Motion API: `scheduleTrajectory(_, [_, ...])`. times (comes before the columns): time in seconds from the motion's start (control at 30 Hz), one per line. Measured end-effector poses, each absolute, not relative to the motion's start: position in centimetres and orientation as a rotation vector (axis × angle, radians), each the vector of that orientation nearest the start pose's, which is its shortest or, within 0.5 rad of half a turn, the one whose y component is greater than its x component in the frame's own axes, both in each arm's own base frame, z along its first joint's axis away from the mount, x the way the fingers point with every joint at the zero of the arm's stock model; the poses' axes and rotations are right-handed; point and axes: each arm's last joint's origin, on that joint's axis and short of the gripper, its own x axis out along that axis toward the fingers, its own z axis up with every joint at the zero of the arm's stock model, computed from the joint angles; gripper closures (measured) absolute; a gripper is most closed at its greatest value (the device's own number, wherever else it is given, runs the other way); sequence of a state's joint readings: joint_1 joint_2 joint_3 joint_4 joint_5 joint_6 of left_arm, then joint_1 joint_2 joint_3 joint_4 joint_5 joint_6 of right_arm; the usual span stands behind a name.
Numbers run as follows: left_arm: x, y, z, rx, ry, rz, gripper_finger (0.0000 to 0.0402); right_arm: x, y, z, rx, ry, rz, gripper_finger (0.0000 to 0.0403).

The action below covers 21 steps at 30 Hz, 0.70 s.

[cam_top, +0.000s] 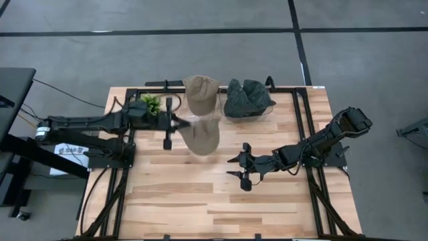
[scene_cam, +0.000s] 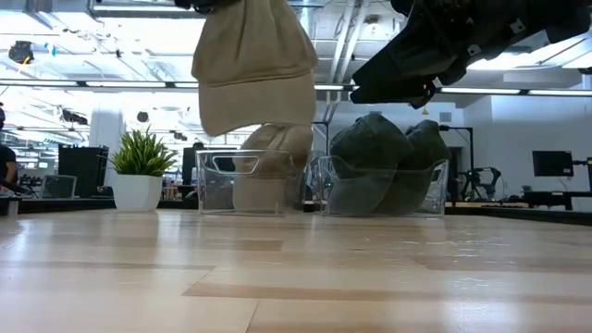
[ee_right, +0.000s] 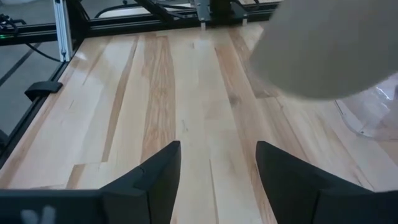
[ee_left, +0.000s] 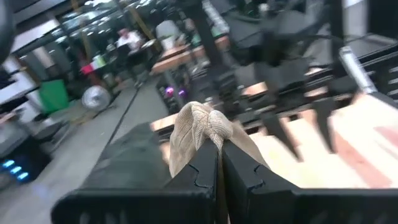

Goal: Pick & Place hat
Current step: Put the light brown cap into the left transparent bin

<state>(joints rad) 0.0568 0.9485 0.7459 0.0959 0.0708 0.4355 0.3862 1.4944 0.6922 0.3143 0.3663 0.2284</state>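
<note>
hanging off the left gripper [cam_top: 179, 123] is a tan hat [cam_top: 202, 135], its fabric bunched and pinched between fingers [ee_left: 200, 173] that are pressed tight together in the left wrist view. from above, the hat sits just past the gripper's tip, spreading out toward the middle of the wooden table [cam_top: 174, 201], with the left arm reaching in level from the left edge. the low view shows the same tan hat [scene_cam: 252, 69] well clear of the tabletop, dangling high with its brim hanging down, in front of two clear bins at the back. the left bin [scene_cam: 248, 182] holds another tan hat [cam_top: 200, 92], and the right bin [scene_cam: 384, 186] is packed with dark green hats [cam_top: 246, 98]; the carried hat hovers just on the near side of the left bin, not inside it.

over on the other side, the right gripper [cam_top: 242, 169] points toward the table's centre, its two fingers [ee_right: 152, 174] spread wide apart with nothing between them, bare wood planks showing through the gap. the tan hat [ee_right: 329, 43] fills the far corner of that wrist view as a pale blur, ahead of the gripper and apart from it, not touching. a small potted plant [cam_top: 151, 104] stands near the left arm at the back of the table.
</note>
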Motion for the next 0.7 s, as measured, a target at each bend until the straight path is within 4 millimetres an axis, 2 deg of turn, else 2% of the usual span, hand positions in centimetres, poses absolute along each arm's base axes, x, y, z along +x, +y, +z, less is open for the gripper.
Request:
scheduleTrajectory(0.27, [20.5, 4.8, 35.4, 0.514, 0.109, 0.123, 0.0392, 27.9, 10.2, 18.8, 0.044, 0.452, -0.034, 0.0217])
scheduleTrajectory(0.43, [20.1, 7.0, 36.5, 0.59, 0.119, 0.165, 0.0392, 28.0, 10.1, 18.9, 0.023, 0.444, -0.031, 0.0222])
scheduleTrajectory(0.53, [20.2, 8.3, 36.4, 0.63, 0.142, 0.174, 0.0392, 28.1, 9.9, 18.9, 0.024, 0.444, -0.039, 0.0223])
scheduleTrajectory(0.7, [21.1, 10.4, 34.9, 0.661, 0.207, 0.144, 0.0392, 28.3, 9.3, 18.9, 0.029, 0.444, -0.06, 0.0221])
